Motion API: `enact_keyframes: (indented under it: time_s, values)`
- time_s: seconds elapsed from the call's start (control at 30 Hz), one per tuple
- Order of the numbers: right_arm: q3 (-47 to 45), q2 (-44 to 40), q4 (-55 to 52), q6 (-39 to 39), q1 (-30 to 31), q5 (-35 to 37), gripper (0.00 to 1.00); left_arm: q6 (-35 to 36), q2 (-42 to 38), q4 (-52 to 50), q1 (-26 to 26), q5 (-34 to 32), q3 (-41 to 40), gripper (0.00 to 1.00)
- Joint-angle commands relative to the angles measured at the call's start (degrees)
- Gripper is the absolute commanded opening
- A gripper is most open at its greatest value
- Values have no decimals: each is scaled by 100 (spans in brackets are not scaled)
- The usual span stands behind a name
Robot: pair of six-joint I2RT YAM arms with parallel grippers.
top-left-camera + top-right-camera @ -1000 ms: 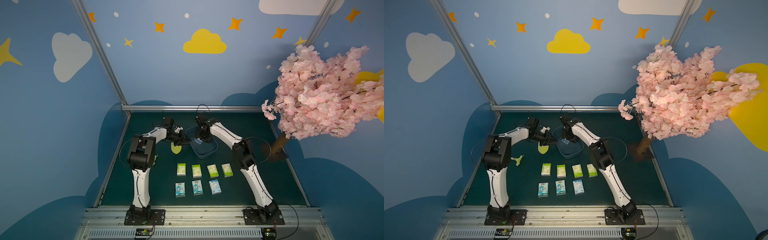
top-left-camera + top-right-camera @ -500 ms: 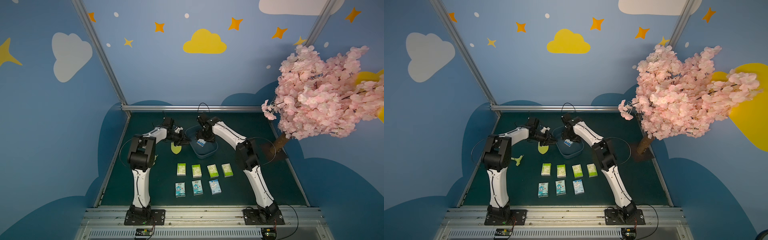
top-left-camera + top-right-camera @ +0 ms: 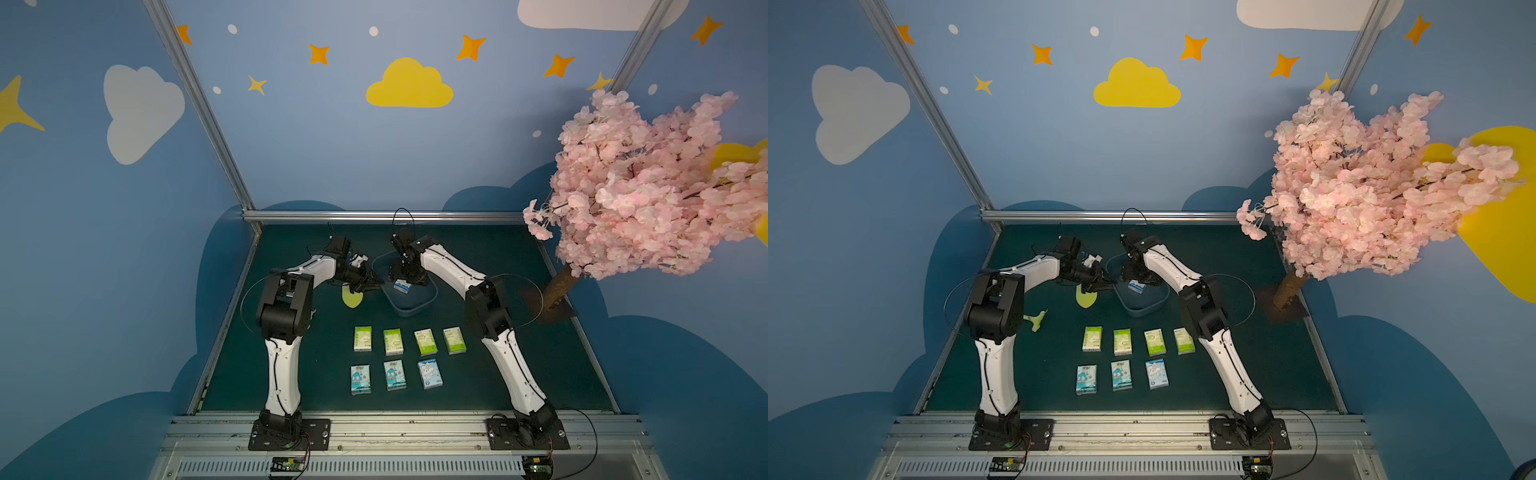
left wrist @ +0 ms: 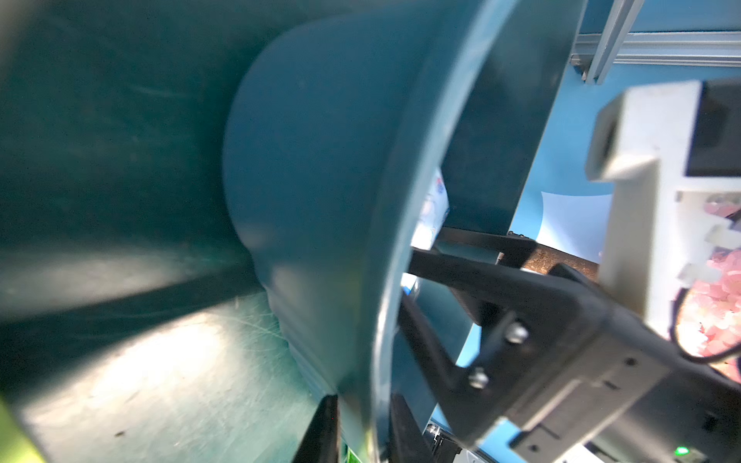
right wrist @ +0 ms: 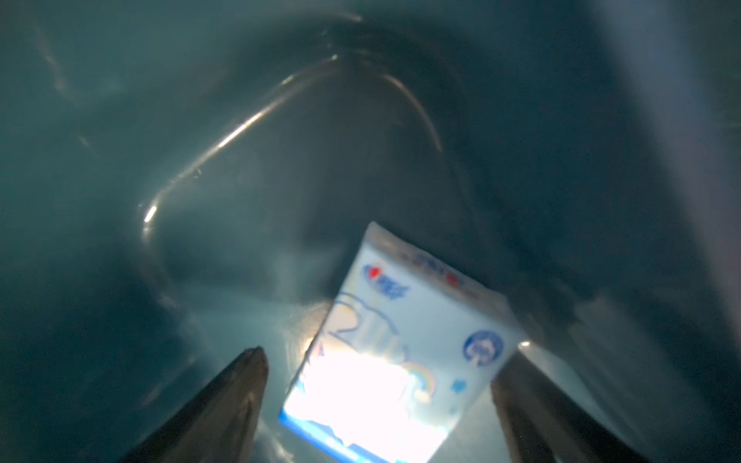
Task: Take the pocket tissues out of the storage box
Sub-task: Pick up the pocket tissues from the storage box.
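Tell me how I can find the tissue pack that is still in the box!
Find the dark green table, then the blue-grey box behind the rows of packs. The pack lies inside it, light blue and white, between the open fingers of the right gripper; the seven others lie out on the table.

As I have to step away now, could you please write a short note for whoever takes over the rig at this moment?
Left gripper: shut on the storage box rim, steadying it.
Right gripper: open inside the box, jaws either side of the last light-blue pocket tissue pack, not closed on it.
Done: seven packs lie on the table in two rows, four lime-green packs and three light-blue packs.
Left: close on the last pack, lift it out, and set it beside the light-blue row.
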Motion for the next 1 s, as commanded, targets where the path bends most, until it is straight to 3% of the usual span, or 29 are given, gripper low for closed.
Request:
enact_keyframes:
  time_s: [0.0,0.17,0.57,0.97]
  values:
    - [183,208,-279,-236,19,301,89,-2,-66,2,-33,-11,-123,23]
    - [173,175,-401,-392,47,450,75,-9,-90,-10,-39,-36,-149,23]
    - [19,-603,-516,-918,146,449,54,21,-403,-50,-38,-199,-357,27]
    - [-773,-1866,-466,-1325,295,436,52,132,-1618,-62,-46,-687,-1292,49]
